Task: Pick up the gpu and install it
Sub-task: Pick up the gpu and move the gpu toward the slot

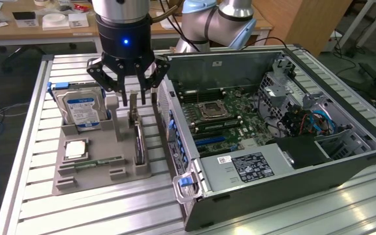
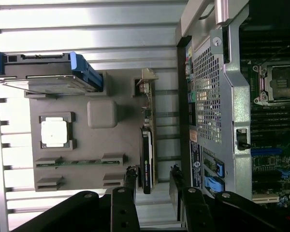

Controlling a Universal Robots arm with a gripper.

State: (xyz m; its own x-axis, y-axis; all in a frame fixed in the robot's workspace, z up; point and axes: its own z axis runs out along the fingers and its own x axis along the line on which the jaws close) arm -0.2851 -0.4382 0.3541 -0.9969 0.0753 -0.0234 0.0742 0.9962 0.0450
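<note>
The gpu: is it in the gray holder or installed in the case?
In the holder. The gpu stands on edge in its slot, outside the case; the open gripper hovers above it.

We see a table (image 1: 31, 147) of ribbed, shiny bare metal, a matt grey plastic tray (image 1: 90, 177), a black graphics card (image 1: 138, 142) with a pale metal bracket, and a computer case (image 1: 273, 183) of dull sheet metal.

Exterior oblique, wrist straight down; both see tray (image 1: 109, 142)
</note>
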